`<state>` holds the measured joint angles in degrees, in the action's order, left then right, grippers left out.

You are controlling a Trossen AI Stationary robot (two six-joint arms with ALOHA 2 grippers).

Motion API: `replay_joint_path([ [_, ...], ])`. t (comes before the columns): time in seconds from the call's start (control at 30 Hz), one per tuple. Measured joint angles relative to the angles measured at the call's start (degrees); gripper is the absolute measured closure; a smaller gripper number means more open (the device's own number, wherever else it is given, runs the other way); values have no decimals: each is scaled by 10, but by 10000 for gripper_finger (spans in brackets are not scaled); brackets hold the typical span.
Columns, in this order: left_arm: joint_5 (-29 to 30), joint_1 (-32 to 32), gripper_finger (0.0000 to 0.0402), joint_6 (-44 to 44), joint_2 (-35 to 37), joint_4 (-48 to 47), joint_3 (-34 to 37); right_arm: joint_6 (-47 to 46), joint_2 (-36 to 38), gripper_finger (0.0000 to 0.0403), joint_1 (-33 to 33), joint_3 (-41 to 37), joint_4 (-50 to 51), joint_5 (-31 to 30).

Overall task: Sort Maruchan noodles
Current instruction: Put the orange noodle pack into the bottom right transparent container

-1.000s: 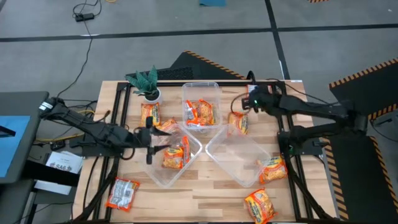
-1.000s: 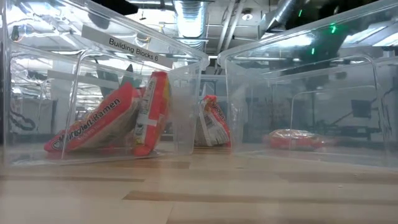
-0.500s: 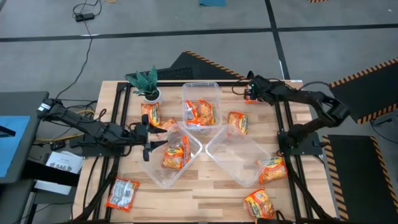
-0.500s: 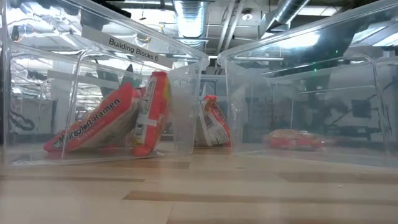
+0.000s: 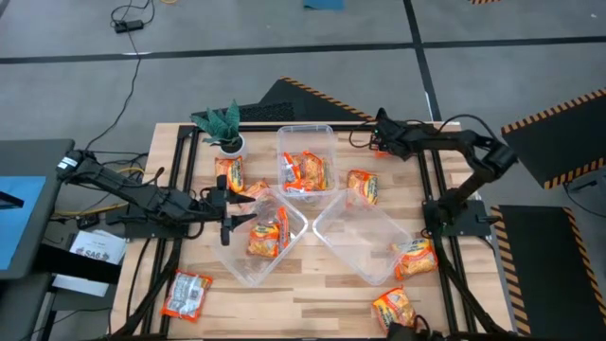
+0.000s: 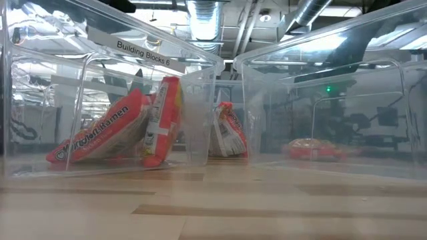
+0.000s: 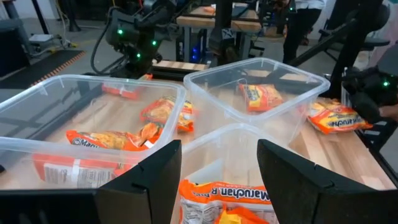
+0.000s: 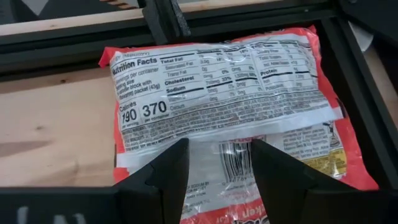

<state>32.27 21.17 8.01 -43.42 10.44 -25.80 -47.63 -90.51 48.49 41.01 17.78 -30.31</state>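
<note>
Orange-red noodle packets lie about the table: one point(image 5: 229, 173) beside the far tub, one point(image 5: 363, 187) right of it, two point(image 5: 187, 294) point(image 5: 396, 311) near the front edge. More packets lie inside the clear tubs. My right gripper point(image 5: 378, 138) is open at the table's far right and points down at a packet point(image 8: 224, 93) lying flat, back side up. My left gripper point(image 5: 227, 218) is open and level at the left tub's point(image 5: 237, 265) rim. A packet point(image 7: 227, 199) in that tub lies below its fingers. My right gripper point(image 8: 217, 146) has its open fingers over the packet's nearer long edge point(image 8: 217, 134), coming from above at a slant. I cannot tell whether the fingertips touch it. The packet lies flat on the table between the black frame rails.
Three clear tubs stand mid-table: the far one point(image 5: 306, 133), the left one and the right one point(image 5: 355, 223). A small potted plant point(image 5: 222, 128) is at the far left. Black frame rails point(image 8: 161, 25) run along the table's far and right edges beside the packet.
My right gripper has swung toward the table's far edge and come down, tipping to point more steeply at the packet in the far right corner; its arm has folded back. The packets and tubs have stayed where they were.
</note>
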Motion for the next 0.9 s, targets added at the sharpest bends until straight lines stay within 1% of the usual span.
replay_joint_path([
  [0.3,0,0,203,0,0,0,0,-44,-37,208,-26,2,-24,-49],
  [0.57,0,0,203,0,0,-7,0,-50,-44,213,-31,1,-37,-51],
  [0.7,1,0,203,0,0,-7,0,-50,-44,235,-31,1,-38,-49],
  [0.9,0,0,203,0,0,-7,0,-46,-44,288,-31,1,-39,-47],
])
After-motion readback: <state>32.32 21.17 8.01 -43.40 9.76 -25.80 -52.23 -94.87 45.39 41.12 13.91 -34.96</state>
